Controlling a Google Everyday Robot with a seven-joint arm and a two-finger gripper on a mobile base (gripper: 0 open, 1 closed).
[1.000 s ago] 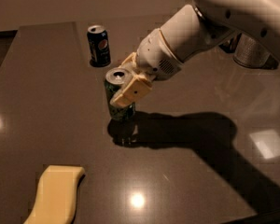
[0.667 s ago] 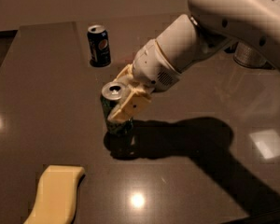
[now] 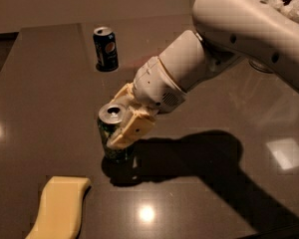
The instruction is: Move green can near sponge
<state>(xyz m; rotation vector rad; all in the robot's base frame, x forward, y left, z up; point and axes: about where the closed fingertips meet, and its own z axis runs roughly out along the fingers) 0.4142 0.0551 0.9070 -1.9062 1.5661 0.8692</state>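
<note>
Nearest to me, at the left of the dark glossy table (image 3: 50, 108), lies the sponge (image 3: 60, 209), pale yellow and flat, its long side running away from the near edge with a slight curve. Its near end runs out of sight at the edge. A small bright glint of lamp light (image 3: 146, 213) sits on the tabletop just to its right.

A little farther in, and slightly right of the sponge's far end, is the green can (image 3: 113, 142). It stands upright, silver top showing, near the sponge but not touching it. I can't tell from here whether its base rests on the table or hangs just above it, since a dark shadow pools right under it. The gripper (image 3: 114, 124) is clamped around the can: one beige finger presses its near right side and the other reaches around the far side, both against the upper part of the body. The fingers (image 3: 134, 128) slope down to the left.

Behind them the white arm (image 3: 229, 39) rises up and away to the far right, thick and rounded. It throws a wide shadow (image 3: 199, 153) across the table to the right of the can.

Farthest back, toward the left, a dark blue can (image 3: 105, 48) stands upright on its own, well apart from the green one.
</note>
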